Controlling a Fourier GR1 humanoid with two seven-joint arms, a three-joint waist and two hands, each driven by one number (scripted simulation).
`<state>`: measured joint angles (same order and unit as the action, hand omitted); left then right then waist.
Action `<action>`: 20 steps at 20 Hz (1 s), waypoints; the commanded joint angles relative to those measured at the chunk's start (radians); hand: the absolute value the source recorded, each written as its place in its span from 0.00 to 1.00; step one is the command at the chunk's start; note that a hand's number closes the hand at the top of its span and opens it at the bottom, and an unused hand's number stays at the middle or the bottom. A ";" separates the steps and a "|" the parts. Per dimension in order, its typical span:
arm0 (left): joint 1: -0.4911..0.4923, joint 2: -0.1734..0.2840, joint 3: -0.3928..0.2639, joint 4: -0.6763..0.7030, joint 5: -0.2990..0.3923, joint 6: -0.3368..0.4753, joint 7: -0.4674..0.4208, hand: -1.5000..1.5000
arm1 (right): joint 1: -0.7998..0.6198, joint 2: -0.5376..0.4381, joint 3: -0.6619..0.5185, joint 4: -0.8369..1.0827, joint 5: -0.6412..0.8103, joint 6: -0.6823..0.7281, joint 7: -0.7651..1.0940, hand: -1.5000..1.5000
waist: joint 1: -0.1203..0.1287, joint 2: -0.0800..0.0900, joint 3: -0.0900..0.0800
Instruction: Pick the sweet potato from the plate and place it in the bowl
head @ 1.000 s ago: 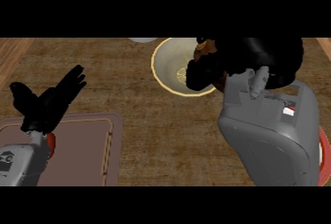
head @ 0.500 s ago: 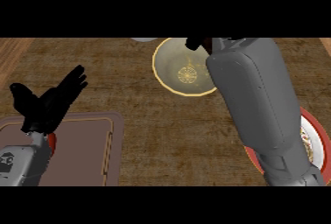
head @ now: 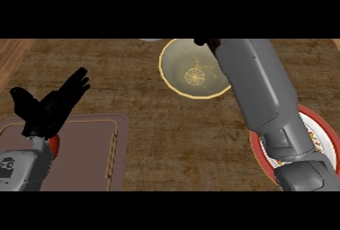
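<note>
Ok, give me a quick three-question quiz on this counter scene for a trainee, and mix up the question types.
1. True or false: the fingers of the left hand are curled round the sweet potato.
2. Multiple choice: the red-rimmed plate lies
A) at the view's left
B) at the view's right, partly under the right forearm
C) at the view's top edge
3. Short answer: can the sweet potato be seen in the bowl?

Key
1. False: the hand is open, fingers up, holding nothing.
2. B
3. No, not in the part of the bowl that shows; the forearm covers its right edge.
</note>
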<state>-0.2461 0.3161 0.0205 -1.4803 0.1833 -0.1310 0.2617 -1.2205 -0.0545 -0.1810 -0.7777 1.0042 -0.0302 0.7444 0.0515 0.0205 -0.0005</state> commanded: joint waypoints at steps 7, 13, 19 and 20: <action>-0.002 -0.018 -0.023 -0.002 -0.023 -0.004 -0.018 0.50 | -0.025 0.011 -0.252 0.237 -0.197 -0.285 -0.156 0.00 | 0.034 0.015 0.002; -0.049 -0.007 -0.006 0.004 -0.013 -0.009 -0.003 0.50 | -0.005 0.009 -0.290 0.316 -0.224 -0.446 -0.383 0.00 | 0.047 0.026 0.002; -0.060 0.004 -0.003 0.024 -0.008 -0.030 0.012 0.50 | -0.055 -0.035 -0.301 0.380 -0.196 -0.591 -0.436 0.00 | 0.042 0.022 0.001; -0.053 -0.007 0.006 0.009 0.010 -0.026 0.011 0.50 | -0.025 -0.047 -0.304 0.395 -0.198 -0.603 -0.480 0.00 | 0.038 0.018 0.001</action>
<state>-0.2962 0.3033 0.0096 -1.4744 0.1769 -0.1478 0.2716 -1.2644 -0.0868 -0.4737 -0.4177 0.7993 -0.5321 0.3379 0.0940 0.0411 0.0004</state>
